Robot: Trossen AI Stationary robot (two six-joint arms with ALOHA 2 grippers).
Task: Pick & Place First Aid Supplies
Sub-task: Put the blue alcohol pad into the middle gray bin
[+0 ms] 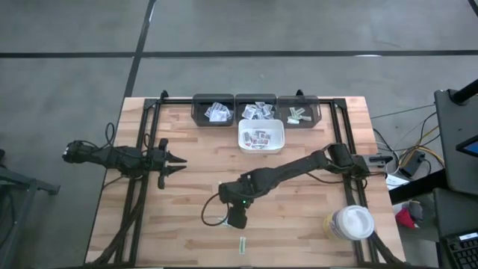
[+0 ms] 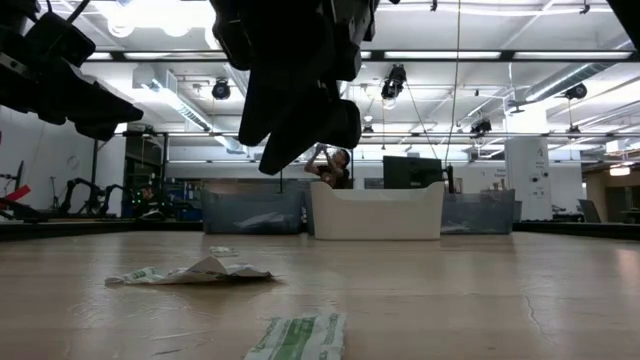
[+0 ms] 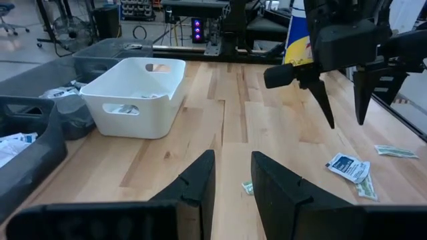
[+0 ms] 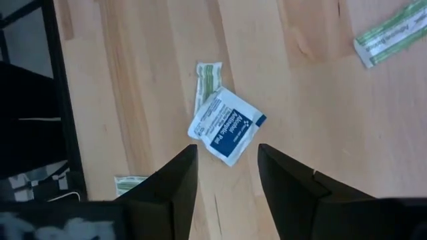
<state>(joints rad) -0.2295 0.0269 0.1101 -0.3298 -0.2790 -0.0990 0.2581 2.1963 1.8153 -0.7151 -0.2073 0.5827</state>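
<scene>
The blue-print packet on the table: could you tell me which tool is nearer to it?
Right. The right tool hangs open just above the packet; the left tool waits far off across the table.

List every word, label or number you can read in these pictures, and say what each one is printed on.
"Alcohol Antiseptic Pad": on the blue-and-white packet lying on the table below the open right gripper.
Green print on the narrow strip beside it: too blurred to read.
Green print on the strip nearest the low camera: too blurred to read.
Packets in the white tray and the dark bins: too small to read.
</scene>
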